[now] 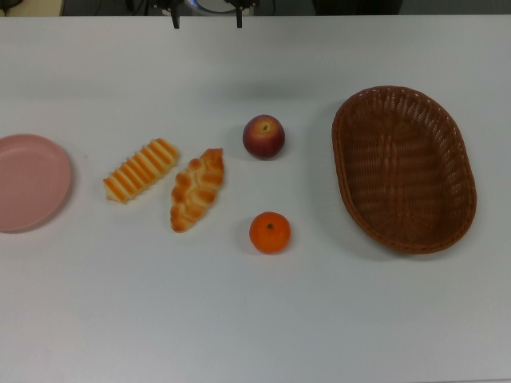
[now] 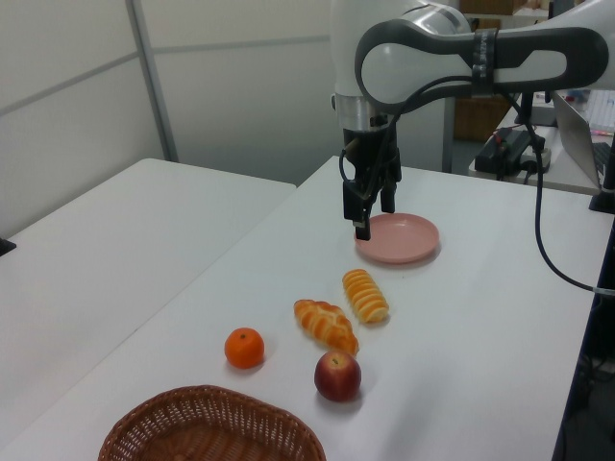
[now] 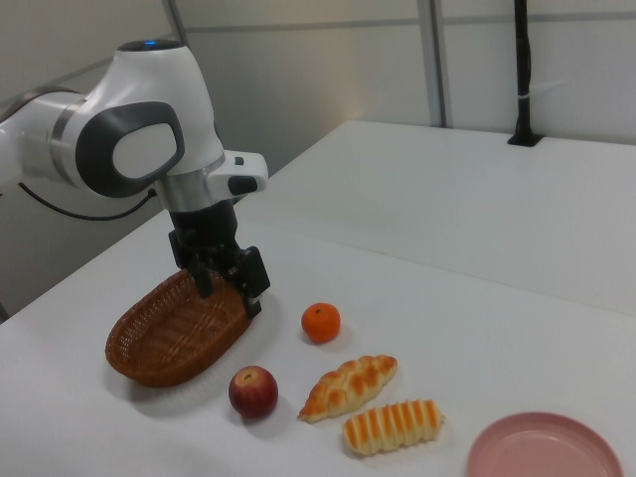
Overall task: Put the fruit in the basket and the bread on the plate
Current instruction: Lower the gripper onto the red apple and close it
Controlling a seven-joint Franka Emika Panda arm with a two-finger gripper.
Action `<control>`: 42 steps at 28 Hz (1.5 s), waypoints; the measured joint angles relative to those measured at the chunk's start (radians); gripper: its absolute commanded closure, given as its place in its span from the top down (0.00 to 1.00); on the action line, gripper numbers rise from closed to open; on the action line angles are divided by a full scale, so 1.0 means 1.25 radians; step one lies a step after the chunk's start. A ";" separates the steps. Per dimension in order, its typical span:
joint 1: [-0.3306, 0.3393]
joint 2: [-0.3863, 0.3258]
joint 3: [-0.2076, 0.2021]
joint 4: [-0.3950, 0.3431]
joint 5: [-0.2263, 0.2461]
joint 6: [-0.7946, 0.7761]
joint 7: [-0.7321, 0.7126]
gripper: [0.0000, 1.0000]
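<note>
A dark red apple (image 1: 263, 136) and an orange tangerine (image 1: 270, 232) lie mid-table. Left of them in the top view are the braided loaf (image 1: 197, 190) and the striped roll (image 1: 141, 170). The pink plate (image 1: 32, 182) is bare at the top view's left edge. The wicker basket (image 1: 403, 169) lies bare on the right. My gripper (image 1: 206, 17) shows at the top view's upper edge, open and holding nothing. In the left view the gripper (image 2: 373, 213) hangs above the table in front of the plate (image 2: 397, 237). In the right view the gripper (image 3: 231, 290) hangs before the basket (image 3: 174, 338).
A second white table (image 2: 115, 230) adjoins on the left view's left. A desk with cables and a laptop (image 2: 577, 125) stands behind on the left view's right. A black post (image 3: 523, 70) rises from the far table in the right view.
</note>
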 measured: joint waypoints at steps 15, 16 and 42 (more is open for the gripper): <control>0.097 0.120 0.007 -0.159 -0.064 0.276 0.118 1.00; 0.099 0.124 0.007 -0.160 -0.064 0.282 0.124 1.00; 0.187 0.311 0.007 -0.174 -0.209 0.405 0.333 1.00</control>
